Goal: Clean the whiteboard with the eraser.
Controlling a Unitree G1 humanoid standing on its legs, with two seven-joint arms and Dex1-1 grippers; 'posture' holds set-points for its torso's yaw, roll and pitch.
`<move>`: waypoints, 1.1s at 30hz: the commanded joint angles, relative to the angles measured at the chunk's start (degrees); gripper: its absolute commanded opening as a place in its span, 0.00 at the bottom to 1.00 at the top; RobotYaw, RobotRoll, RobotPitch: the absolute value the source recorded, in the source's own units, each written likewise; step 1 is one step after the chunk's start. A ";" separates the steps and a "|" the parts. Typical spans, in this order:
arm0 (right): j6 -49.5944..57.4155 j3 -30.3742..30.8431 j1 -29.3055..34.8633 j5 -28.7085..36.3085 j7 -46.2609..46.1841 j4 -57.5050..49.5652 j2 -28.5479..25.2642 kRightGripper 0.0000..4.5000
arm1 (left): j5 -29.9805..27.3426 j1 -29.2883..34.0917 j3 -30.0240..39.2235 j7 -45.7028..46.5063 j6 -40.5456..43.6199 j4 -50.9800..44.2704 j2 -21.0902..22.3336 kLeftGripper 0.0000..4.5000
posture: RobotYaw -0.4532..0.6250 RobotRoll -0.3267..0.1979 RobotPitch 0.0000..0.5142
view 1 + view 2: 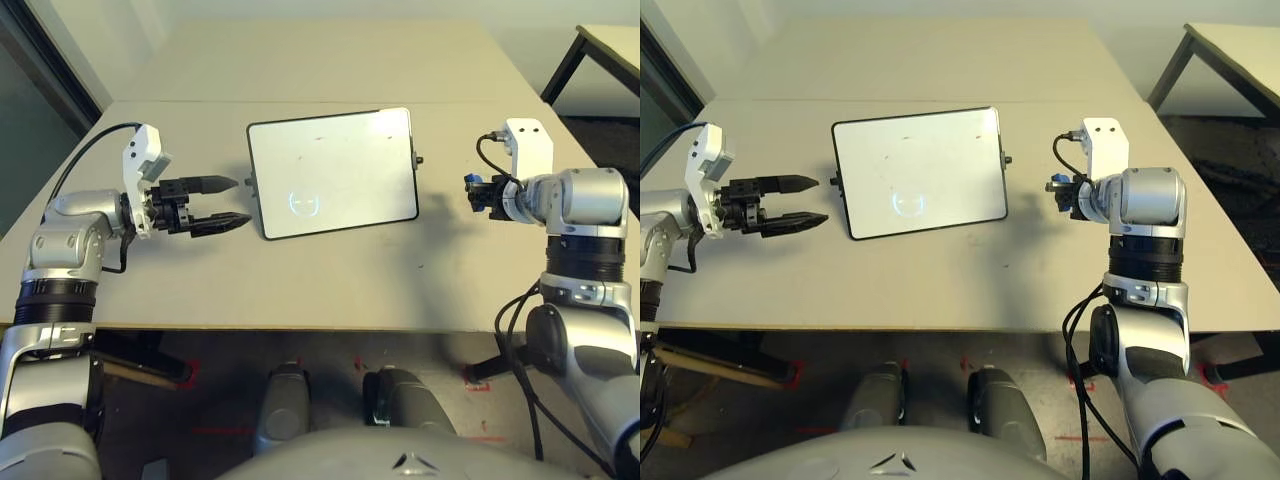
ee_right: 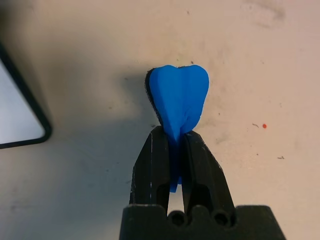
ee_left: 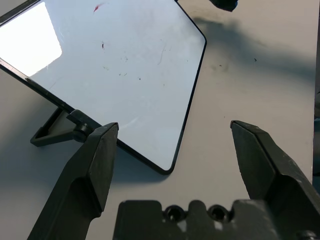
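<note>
Two tools flank a glossy white rectangular whiteboard (image 1: 333, 172) with a thin black frame and rounded corners, which lies mid-counter on the pale beige counter (image 1: 330, 280), skewed a little. Its surface looks almost clean: a few faint specks and short strokes show in the left wrist view, and the pale ring near its near edge is probably a reflected lamp, though that is uncertain.

The left tool (image 1: 232, 203) hovers just left of the board with its black fingers (image 3: 95, 165) spread wide and empty, pointing toward the board's left edge, where a small grey knob and a fold-out stand sit. Placed there, it seems ready to steady the board against sliding while the other arm wipes.

The right tool (image 2: 174, 150) is well to the right of the board, clear of it, tilted down toward the counter. Its fingers are pinched narrow on the small bright blue eraser (image 2: 178, 102), gripping it at the waisted middle so the broad lobed end sticks out beyond the fingertips; a dark felt layer shows along one edge. Holding it by the waist leaves that end free for wiping. The eraser hangs above bare counter, so the wiping end is not on the board.
</note>
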 commanded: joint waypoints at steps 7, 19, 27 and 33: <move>0.68 5.25 -0.38 4.97 -2.70 0.37 -2.96 0.49 | -0.47 0.73 1.12 0.43 0.64 -1.64 0.68 1.00 | 0.71 0.62 0.10; -20.04 -4.46 0.99 10.86 -6.32 -3.95 -7.61 1.00 | -2.89 -3.70 12.95 8.58 -0.97 4.22 2.72 1.00 | 0.69 0.62 0.11; -48.02 -13.69 6.73 17.88 -7.95 4.97 -2.41 1.00 | 6.20 -5.02 16.66 34.55 -16.37 15.09 -3.88 1.00 | 0.70 0.62 0.11; -79.45 -13.85 10.27 14.36 -17.66 15.27 -0.36 1.00 | 11.46 -5.41 17.37 53.37 -24.24 24.51 -9.50 1.00 | 0.70 0.62 0.11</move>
